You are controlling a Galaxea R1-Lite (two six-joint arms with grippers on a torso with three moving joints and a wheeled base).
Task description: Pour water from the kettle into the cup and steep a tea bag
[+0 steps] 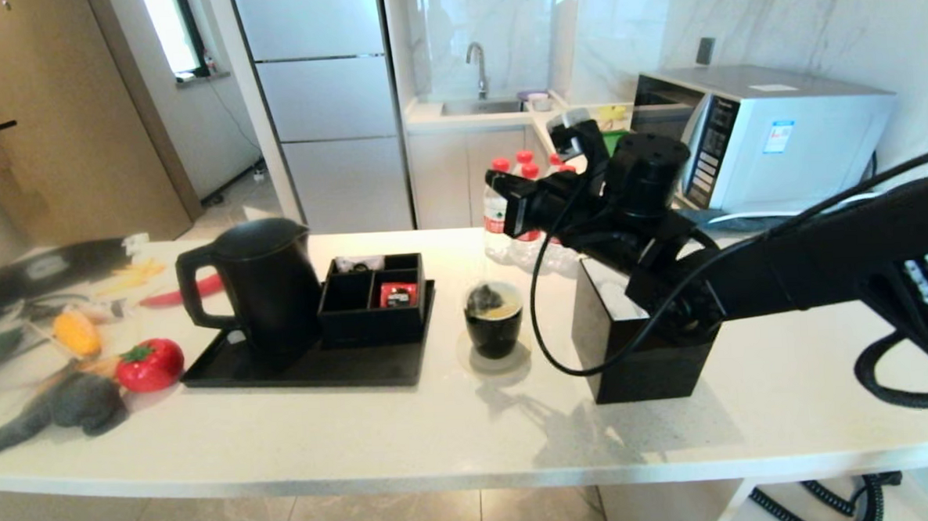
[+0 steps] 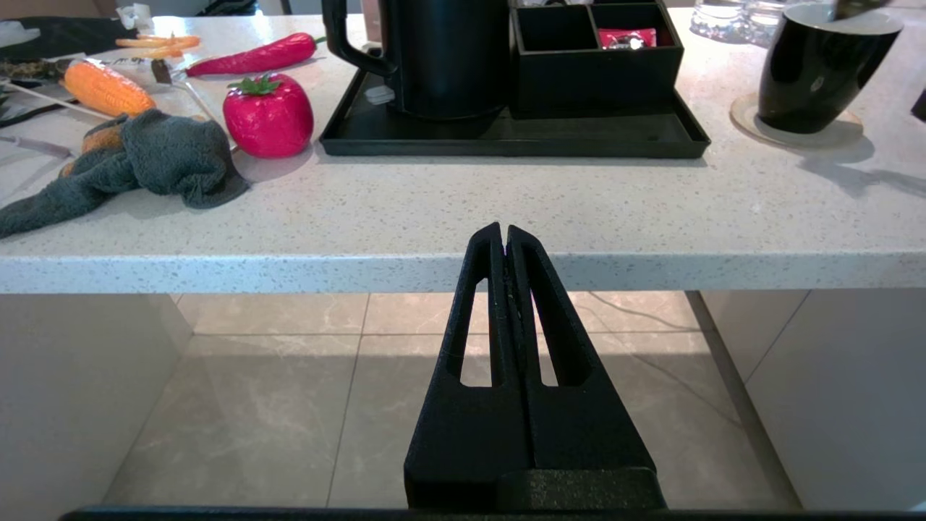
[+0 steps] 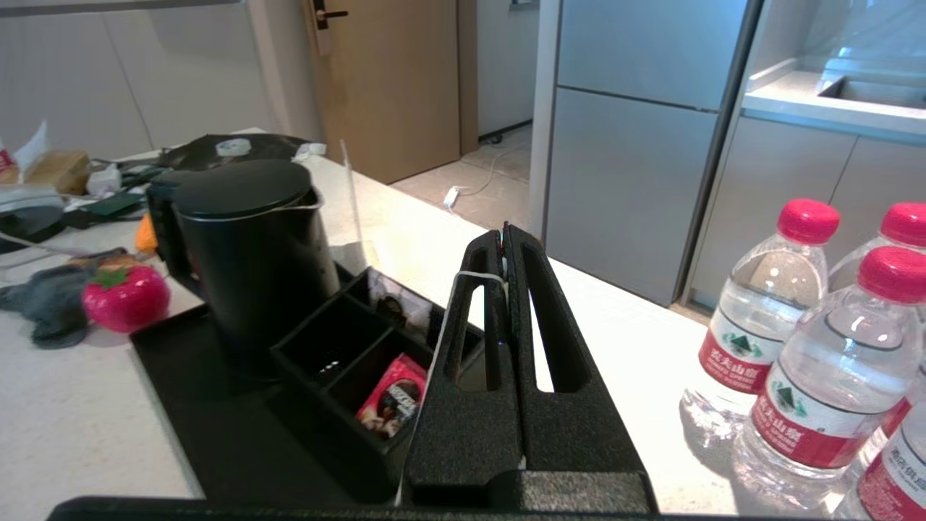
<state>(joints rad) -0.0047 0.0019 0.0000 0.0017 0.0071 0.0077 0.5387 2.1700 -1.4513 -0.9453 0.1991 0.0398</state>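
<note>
Red-labelled bottles — right gripper jaws pinch tea bag string

In the head view we are losing the upper right of the tissue box behind the right arm, and the bottles behind the right claw at upper centre. The items at the far left edge of the bench are looking smeared to us behind a clear sheet. In the left wrist view the top edge is cutting off the kettle, and the tea bag is showing only as a sliver at the upper right. In the right wrist view the claw is hiding the cup entirely, and the right edge is cropping the bottles.
</note>
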